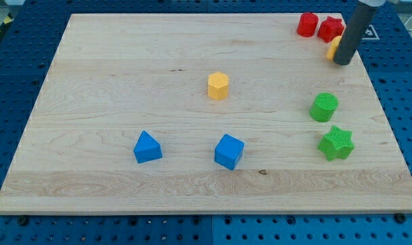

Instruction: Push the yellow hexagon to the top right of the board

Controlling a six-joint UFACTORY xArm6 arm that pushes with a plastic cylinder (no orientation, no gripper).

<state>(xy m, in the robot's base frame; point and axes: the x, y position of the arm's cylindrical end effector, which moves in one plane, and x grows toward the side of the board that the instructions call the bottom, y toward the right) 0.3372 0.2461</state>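
The yellow hexagon (218,86) stands near the middle of the wooden board (111,88), a little above centre. My tip (342,62) is at the view's top right, far to the right of the hexagon and apart from it. The rod covers most of another yellow block (333,47), which shows just left of the rod; its shape cannot be made out.
Two red blocks (307,24) (330,29) sit at the top right corner, just above-left of my tip. A green cylinder (323,107) and a green star (336,143) are at the right. A blue triangle-like block (147,147) and a blue cube (229,151) lie in the lower middle.
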